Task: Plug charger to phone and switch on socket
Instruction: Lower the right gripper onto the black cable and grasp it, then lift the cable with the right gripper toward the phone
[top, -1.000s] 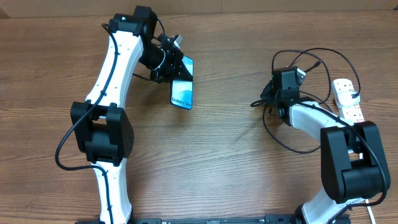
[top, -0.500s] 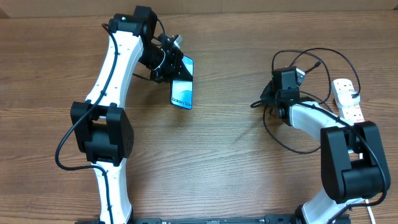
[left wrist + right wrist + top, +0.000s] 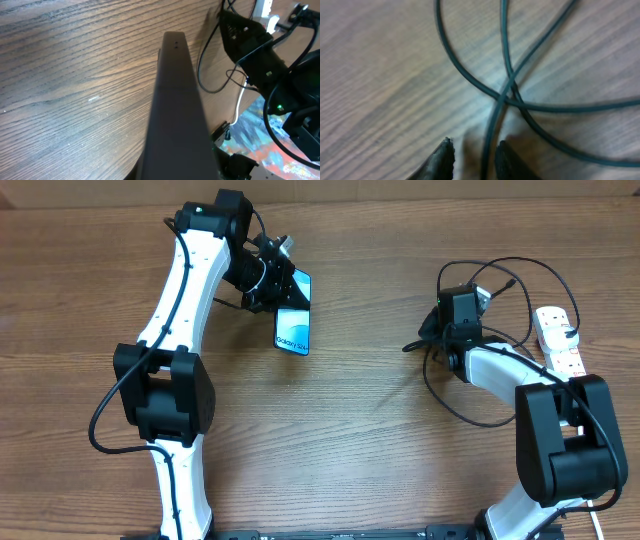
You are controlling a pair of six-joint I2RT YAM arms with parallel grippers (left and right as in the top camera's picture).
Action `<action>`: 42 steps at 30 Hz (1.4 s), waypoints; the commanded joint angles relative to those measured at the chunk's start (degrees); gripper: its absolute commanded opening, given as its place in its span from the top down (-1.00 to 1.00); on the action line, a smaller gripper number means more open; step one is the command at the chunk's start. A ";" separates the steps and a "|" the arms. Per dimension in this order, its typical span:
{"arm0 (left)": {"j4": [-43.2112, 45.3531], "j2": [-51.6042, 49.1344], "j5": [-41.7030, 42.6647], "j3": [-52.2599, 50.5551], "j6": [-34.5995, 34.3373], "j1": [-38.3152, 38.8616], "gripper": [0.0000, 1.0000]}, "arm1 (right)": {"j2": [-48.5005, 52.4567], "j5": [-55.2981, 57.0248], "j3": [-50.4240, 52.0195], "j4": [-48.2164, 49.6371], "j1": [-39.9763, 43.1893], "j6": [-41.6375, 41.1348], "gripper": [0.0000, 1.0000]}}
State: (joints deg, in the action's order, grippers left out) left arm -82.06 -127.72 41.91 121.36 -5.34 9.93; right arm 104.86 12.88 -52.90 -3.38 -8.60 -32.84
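Straddles one strand of the charger [image 3: 509, 99] with the right pincer [image 3: 474, 152] slightly spread, low over the counter [image 3: 380, 430]; clamps the phone [image 3: 293, 322] by its far end in the left pincer [image 3: 280, 285], just left of the middle. Risks pinching crossed loops instead of the plug tip, dragging the tangle and tugging the socket [image 3: 560, 340], far right.

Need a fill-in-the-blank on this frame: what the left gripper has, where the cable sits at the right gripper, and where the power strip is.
1. The left gripper is shut on the ___.
2. A strand of the charger passes ___ the right gripper's fingers.
3. The socket lies at the table's ___ edge.
Missing words: phone; between; right.
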 commanded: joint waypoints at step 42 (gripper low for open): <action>3.08 2.05 2.45 1.14 0.00 0.20 0.91 | -25.44 -28.22 -4.04 -23.82 -3.17 10.45 0.93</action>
State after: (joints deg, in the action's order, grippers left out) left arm -79.35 -127.72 41.95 121.36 -5.41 9.93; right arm 80.25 -7.60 -56.77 -24.34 -9.76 -25.08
